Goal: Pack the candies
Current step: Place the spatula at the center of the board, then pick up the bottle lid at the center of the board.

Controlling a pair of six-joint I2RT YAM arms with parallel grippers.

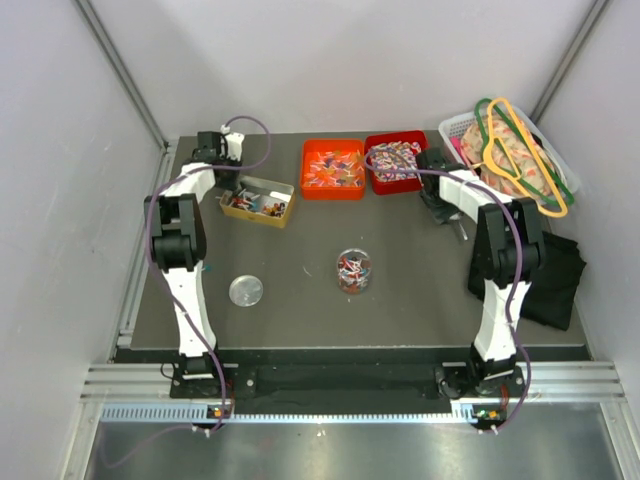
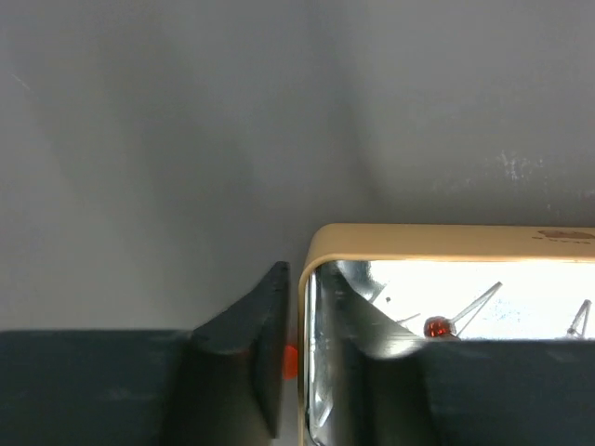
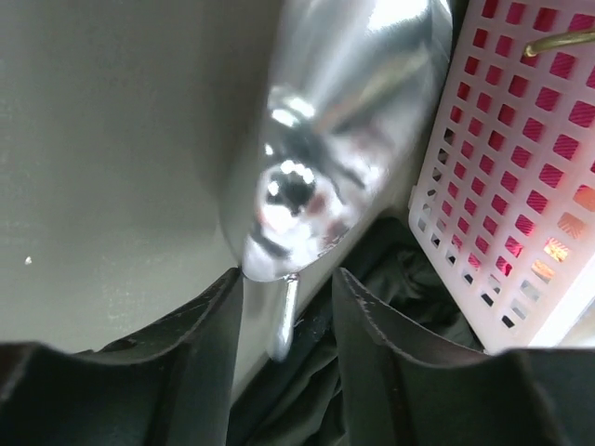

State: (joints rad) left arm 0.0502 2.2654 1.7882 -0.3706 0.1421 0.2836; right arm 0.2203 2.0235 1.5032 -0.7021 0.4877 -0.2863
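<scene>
White walls box in a dark worktop [image 1: 300,320]. From above, the candies [image 1: 256,204] lie in a yellow tray [image 1: 290,195], close to a partly filled clear jar [image 1: 354,270], probably their destination.

Left wrist: the left gripper [image 2: 311,307] straddles the tray wall, slightly spread, perhaps to steady it.

Right wrist: the right gripper [image 3: 286,288] is spread either side of a metal scoop [image 3: 344,139], touching nothing.

Bare table [image 1: 300,320] near jar [image 1: 354,270], trays [image 1: 333,168] line far edge
</scene>
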